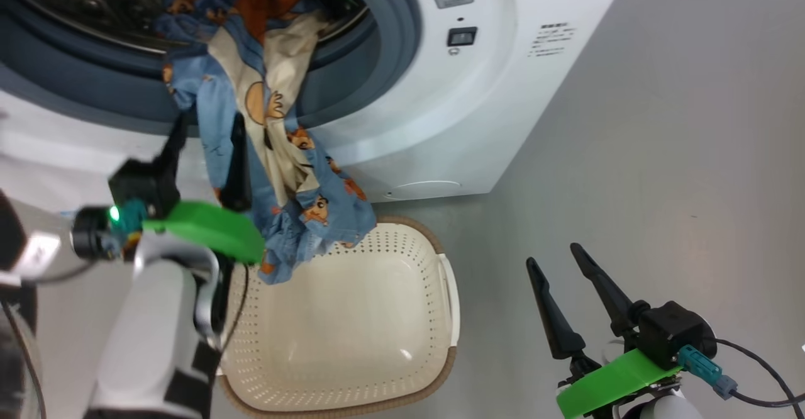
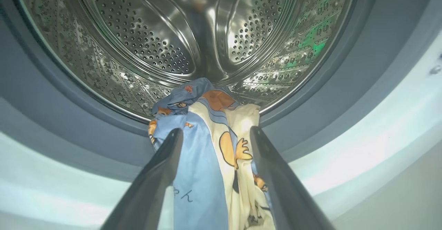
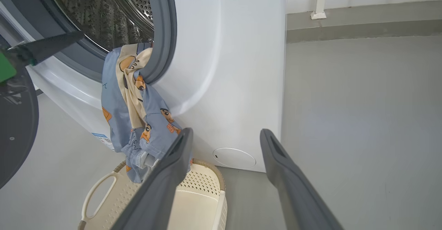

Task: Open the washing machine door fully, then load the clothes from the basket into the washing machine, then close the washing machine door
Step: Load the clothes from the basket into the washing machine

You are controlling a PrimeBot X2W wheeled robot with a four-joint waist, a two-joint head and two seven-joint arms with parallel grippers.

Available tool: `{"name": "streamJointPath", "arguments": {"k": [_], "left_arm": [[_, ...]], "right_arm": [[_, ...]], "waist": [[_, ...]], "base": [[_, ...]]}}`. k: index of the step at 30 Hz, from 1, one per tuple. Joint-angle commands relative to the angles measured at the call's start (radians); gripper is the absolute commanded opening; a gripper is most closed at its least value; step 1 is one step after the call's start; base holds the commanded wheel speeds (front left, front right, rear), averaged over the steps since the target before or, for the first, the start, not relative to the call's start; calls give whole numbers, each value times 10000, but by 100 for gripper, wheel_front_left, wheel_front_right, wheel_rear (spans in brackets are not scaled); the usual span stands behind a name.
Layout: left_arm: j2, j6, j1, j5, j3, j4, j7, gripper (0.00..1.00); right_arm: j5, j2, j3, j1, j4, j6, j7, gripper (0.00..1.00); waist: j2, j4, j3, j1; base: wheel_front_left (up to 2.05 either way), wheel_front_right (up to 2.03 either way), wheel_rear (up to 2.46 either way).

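washing machine door is swung open at far left, dark inner face showing. left gripper is up at the mouth of the washing machine, fingers spread wide, one either side of the clothes. Can't tell from here whether either finger actually presses the fabric.

Clothes are half in. The top bunch lies over the grey gasket at the lip of the steel drum; the rest hangs down the white front. Blue print, cream panel and orange patch visible. The lower end dangles over the edge of the basket nearest the machine.

Basket sits on the floor just beside the machine front, below the opening. right gripper hangs right of the basket, apart from it, fingers wide, holding nothing.

Floor is plain smooth grey. Round white flap sits low on the machine front. White post foot stands against the wall base behind, at right.
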Motion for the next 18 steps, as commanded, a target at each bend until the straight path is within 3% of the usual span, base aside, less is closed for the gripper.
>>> {"name": "streamJointPath", "arguments": {"k": [1, 10, 18], "left_arm": [[214, -47, 436, -116, 178, -582, -62, 100], [184, 236, 2851, -327, 328, -2419, -62, 100], [179, 183, 4623, -486, 471, -3515, -62, 100]], "right_arm": [[-46, 11, 181, 108, -264, 25, -49, 100], [-106, 11, -14, 54, -384, 25, -49, 100], [-255, 11, -223, 230, -496, 25, -49, 100]], "waist": [[0, 173, -56, 0], [0, 293, -71, 0], [0, 328, -114, 0]], "base": [[0, 0, 0], [0, 0, 0], [0, 0, 0]]}}
